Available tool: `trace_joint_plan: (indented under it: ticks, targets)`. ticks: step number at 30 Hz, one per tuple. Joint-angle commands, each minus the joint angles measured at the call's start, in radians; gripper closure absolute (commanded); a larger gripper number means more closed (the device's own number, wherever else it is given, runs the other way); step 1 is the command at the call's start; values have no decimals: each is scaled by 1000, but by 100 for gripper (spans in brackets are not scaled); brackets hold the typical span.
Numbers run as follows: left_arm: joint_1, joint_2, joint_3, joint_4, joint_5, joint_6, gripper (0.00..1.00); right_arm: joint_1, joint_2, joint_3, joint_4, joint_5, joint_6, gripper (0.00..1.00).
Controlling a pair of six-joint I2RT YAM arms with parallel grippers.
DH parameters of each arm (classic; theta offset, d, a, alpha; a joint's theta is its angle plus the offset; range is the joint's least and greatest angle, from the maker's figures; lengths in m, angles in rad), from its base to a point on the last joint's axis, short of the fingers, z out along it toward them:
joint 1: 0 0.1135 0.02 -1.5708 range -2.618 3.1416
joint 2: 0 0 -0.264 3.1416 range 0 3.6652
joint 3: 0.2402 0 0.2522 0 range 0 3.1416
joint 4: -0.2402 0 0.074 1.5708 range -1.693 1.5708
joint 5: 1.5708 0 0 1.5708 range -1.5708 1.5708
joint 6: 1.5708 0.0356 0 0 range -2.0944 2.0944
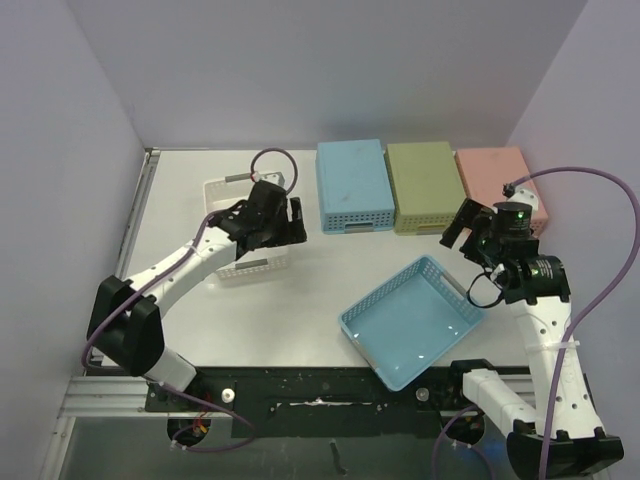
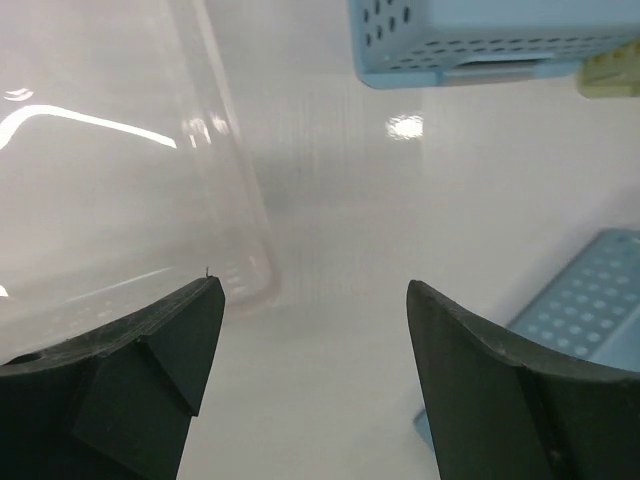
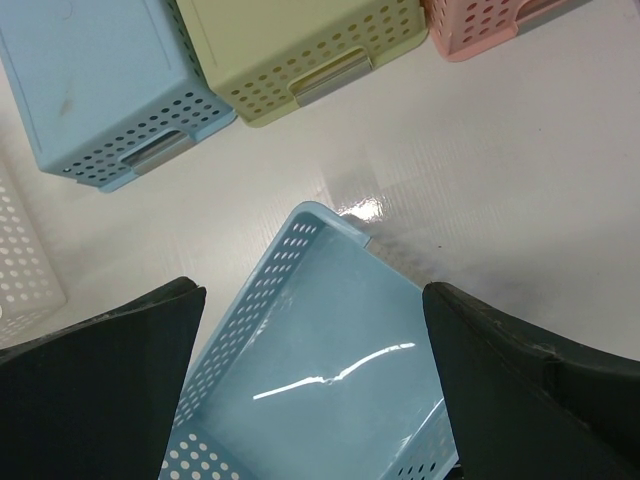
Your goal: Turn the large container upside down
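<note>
1. Since it is the broadest one on the table, the tray is taken as the large container. It lies open side up, front right of centre, touching no other basket.
2. Handling, judged: thin perforated plastic, light, fairly stiff, with a glossy and probably slippery floor. Pinch a side wall at the rim.
3. Right gripper: spread wide, empty, above the tray's far corner.
4. Left gripper: spread wide, empty, at the white basket's rim.
5. Count: one tray; one white basket; three overturned at the back, namely blue basket, green basket and pink basket.
</note>
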Motion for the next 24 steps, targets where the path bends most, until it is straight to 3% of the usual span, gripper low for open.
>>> trace_joint_plan:
  ticks: [1,7,19,22,24]
  targets:
    - [2,61,62,-4,-183,96,26,-2,-18,5,24,-17,1,2]
    - [4,148,54,82,-219,145,27,0,-31,-8,14,-32,13,2]
    - [13,223,99,103,-172,171,81,1,-44,-18,9,-34,18,2]
    - [15,218,118,74,-173,177,91,0,-44,-25,12,-35,20,2]
    - [17,206,137,43,-173,182,93,1,-43,-26,14,-34,20,3]
